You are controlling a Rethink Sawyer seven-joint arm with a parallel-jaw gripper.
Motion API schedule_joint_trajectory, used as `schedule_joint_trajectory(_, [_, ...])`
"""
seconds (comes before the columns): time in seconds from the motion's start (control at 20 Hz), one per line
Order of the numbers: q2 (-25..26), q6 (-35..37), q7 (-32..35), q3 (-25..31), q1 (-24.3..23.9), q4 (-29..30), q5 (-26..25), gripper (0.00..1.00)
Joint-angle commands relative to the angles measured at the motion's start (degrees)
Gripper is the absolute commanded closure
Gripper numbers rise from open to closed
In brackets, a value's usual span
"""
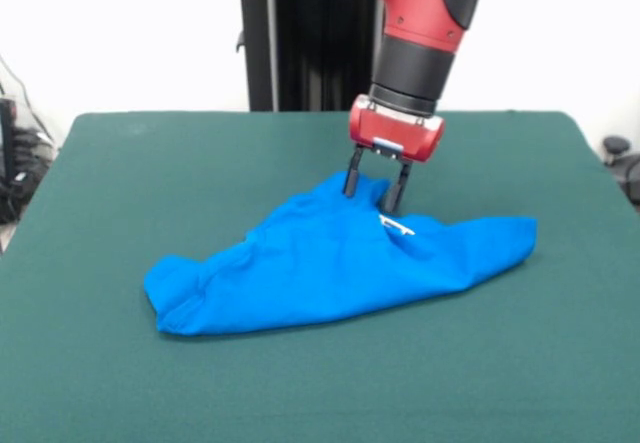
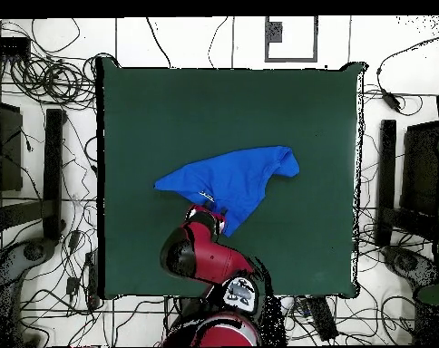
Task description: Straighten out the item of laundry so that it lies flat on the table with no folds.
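Red and black robot arm (image 1: 420, 23) reaching down from above, last link tilted slightly, red wrist block just over the cloth. Black two-fingered claw (image 1: 375, 191) pointing nearly straight down, fingers fully open and tips planted on the far edge of the bright blue short-sleeved T-shirt (image 1: 330, 268); no fabric is pinched between them. Small white tag (image 1: 397, 226) showing just in front of the right-hand finger.

Shirt lying crumpled near the middle of the large dark green felt-like tabletop (image 1: 200, 153), plain side up, no print visible. Bunched into a rough triangle: peak under the claw, one rumpled end spread toward the near left, the other stretched out to the right. Folds and ridges across the surface, not flat.

From overhead, arm (image 2: 205, 258) extending over the tabletop (image 2: 132, 109), covering all but the tips of the claw; shirt (image 2: 237, 177) central, tapering to a point beside the arm.
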Motion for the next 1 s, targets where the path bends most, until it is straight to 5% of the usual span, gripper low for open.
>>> schedule_joint_trajectory(0.05, [1.1, 4.7, 9.3, 7.1, -0.1, 0.6, -1.0, 0.0])
schedule_joint_trajectory(0.55, [1.3, 3.5, 9.4, 7.4, -0.3, 0.9, -1.5, 0.0])
schedule_joint_trajectory(0.6, [1.4, 3.4, 9.5, 7.3, -0.2, 0.9, -1.4, 1.0])
schedule_joint_trajectory(1.0, [1.5, 3.4, 9.5, 6.7, 0.4, 0.6, -0.9, 1.0])
